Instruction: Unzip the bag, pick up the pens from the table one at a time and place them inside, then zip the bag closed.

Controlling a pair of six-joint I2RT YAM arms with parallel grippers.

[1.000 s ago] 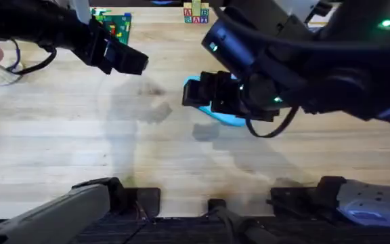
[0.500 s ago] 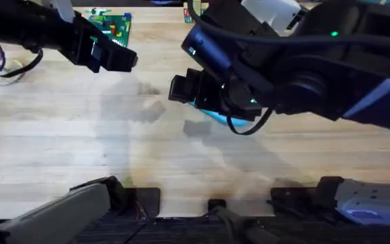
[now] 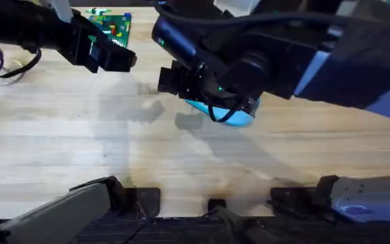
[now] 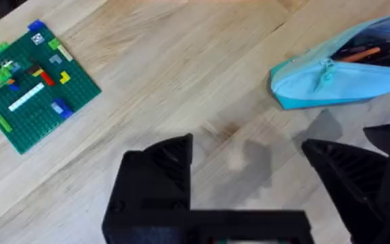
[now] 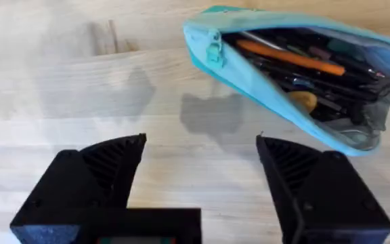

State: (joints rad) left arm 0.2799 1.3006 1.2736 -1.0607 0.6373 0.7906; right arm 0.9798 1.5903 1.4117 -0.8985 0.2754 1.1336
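Note:
The light blue bag lies on the table with its zipper open and the zipper pull at one end. An orange pen and several dark pens lie inside it. My right gripper hovers open just off that end of the bag, holding nothing. From overhead, the right gripper sits left of the bag, which is mostly hidden under the right arm. My left gripper is open and empty, with the bag farther off. Overhead, the left gripper is at the upper left.
A green baseplate with small bricks lies at the table's far edge and is also in the left wrist view. A loop of cable lies at the far left. Bare wood spreads across the near side.
My right arm has swung left and farther from its base, so its gripper is now off the bag's left end. The left gripper drew back slightly to the left.

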